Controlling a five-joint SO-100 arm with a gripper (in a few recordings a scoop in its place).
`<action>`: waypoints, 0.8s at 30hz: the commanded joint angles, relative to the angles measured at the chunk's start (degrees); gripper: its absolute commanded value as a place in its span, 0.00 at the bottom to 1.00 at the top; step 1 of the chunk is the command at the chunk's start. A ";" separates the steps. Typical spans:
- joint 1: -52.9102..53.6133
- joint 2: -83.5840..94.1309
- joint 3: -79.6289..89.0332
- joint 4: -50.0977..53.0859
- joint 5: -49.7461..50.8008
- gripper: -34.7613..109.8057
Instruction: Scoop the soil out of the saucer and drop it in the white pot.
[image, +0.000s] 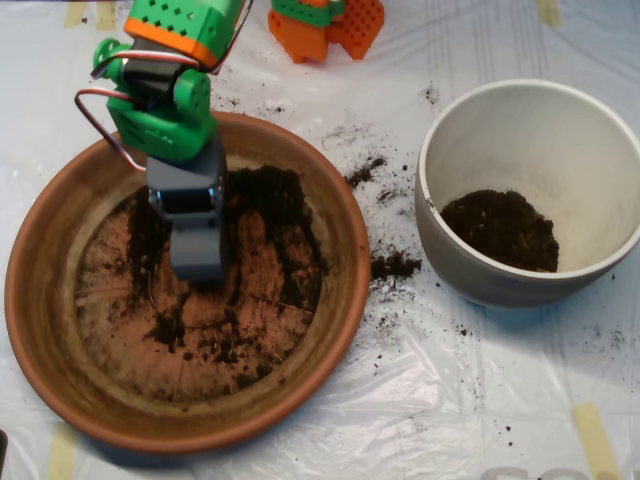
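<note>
The terracotta saucer (60, 330) lies at the left, with thin smears and clumps of dark soil (275, 205) spread over its floor. My grey scoop (198, 258) hangs from the green and orange arm and points down into the saucer's middle, its tip at or just above the floor among the crumbs. To the right stands the white pot (470, 130), with a heap of soil (502, 230) lying in its bottom.
Spilled soil crumbs (393, 265) lie on the clear plastic sheet between saucer and pot. An orange and green robot part (328, 27) sits at the top edge. Yellow tape strips mark the sheet.
</note>
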 joint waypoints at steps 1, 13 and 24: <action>1.49 3.34 2.90 0.44 -0.79 0.36; 1.76 10.11 10.11 -3.25 -2.37 0.24; -4.04 14.41 5.62 5.01 0.70 0.24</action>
